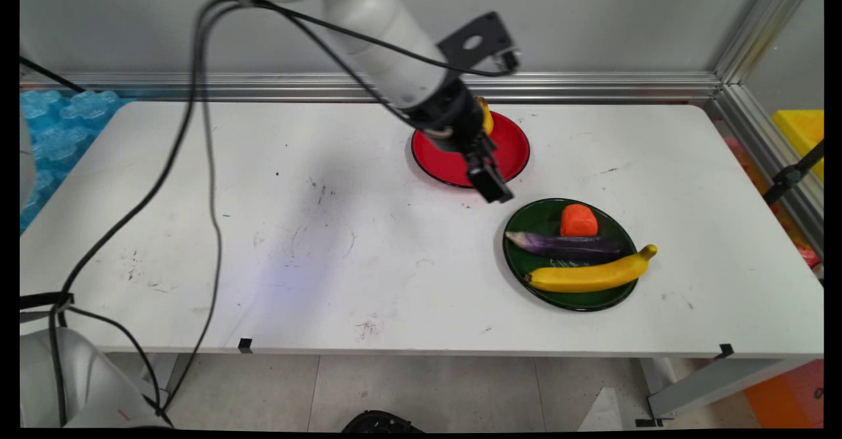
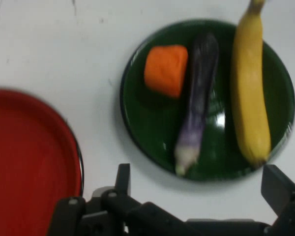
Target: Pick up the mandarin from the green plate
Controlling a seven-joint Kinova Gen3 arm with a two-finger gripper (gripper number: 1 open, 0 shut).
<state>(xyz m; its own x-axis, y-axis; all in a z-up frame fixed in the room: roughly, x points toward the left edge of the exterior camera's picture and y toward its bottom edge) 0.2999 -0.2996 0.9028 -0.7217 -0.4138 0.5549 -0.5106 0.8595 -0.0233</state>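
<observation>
My gripper (image 1: 491, 185) hangs above the near edge of a red plate (image 1: 510, 153), between it and a green plate (image 1: 514, 258). In the hand view the gripper (image 2: 199, 189) is open, its fingers (image 2: 122, 178) wide apart with nothing between them. The green plate (image 2: 137, 123) carries an orange block (image 1: 579, 220), a purple eggplant (image 1: 569, 245) and a yellow banana (image 1: 592, 273). From the hand, the orange block (image 2: 166, 70), the eggplant (image 2: 197, 103) and the banana (image 2: 250, 93) lie just ahead. A yellow thing (image 1: 487, 118) on the red plate's far side is mostly hidden by the arm.
Black cables (image 1: 210, 195) hang from the arm over the table's left half. Blue bubble wrap (image 1: 59, 129) lies beyond the left edge. An aluminium rail (image 1: 592, 87) runs along the back, and a yellow box (image 1: 799, 133) stands off to the right.
</observation>
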